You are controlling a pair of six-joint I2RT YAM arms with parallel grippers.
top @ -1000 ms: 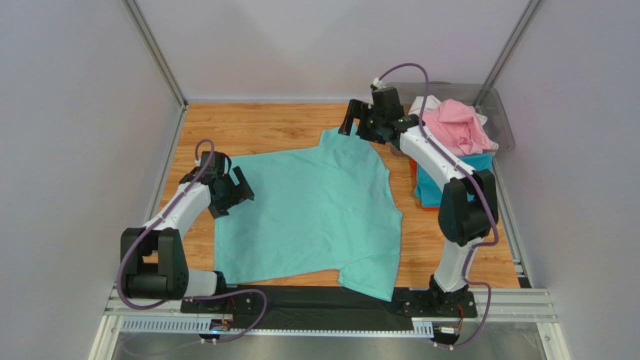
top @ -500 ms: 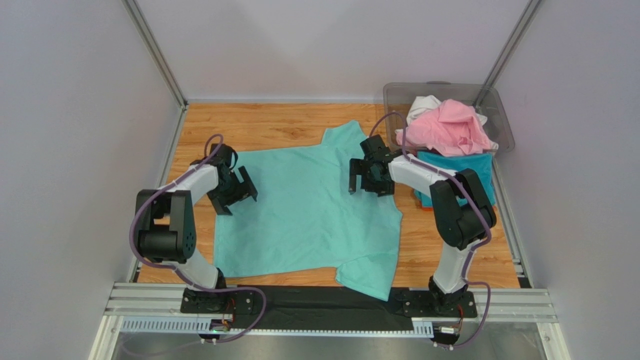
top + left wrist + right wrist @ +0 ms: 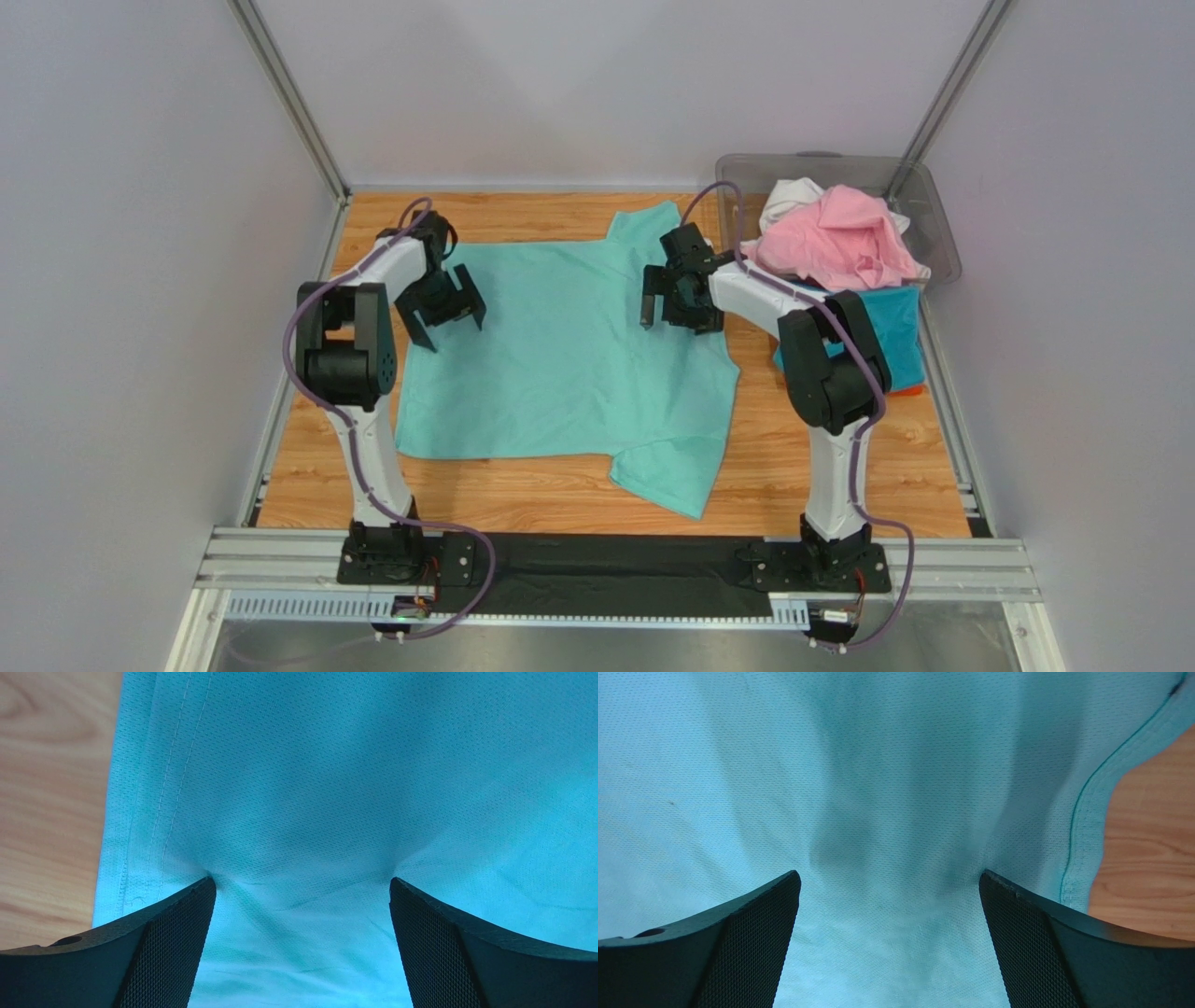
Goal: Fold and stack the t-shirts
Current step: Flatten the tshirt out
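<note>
A mint green t-shirt (image 3: 561,364) lies spread on the wooden table. My left gripper (image 3: 442,311) is open and presses down on the shirt near its left hem; in the left wrist view (image 3: 302,896) the cloth puckers at both fingertips. My right gripper (image 3: 676,301) is open and presses on the shirt near its right edge; in the right wrist view (image 3: 889,882) the collar trim (image 3: 1088,819) runs beside the right finger. A pink t-shirt (image 3: 842,235) and a white one (image 3: 794,193) lie in a heap. A teal blue t-shirt (image 3: 887,325) lies over an orange one (image 3: 909,392).
A clear grey plastic bin (image 3: 926,196) stands at the back right and holds the pink and white cloth. Metal frame posts rise at the back corners. Bare wooden table (image 3: 828,462) shows right of the green shirt. A black strip runs along the near edge.
Both grippers moved away from me while pressing on the green shirt. The shirt slid with them toward the back; its lower edge left the black strip.
</note>
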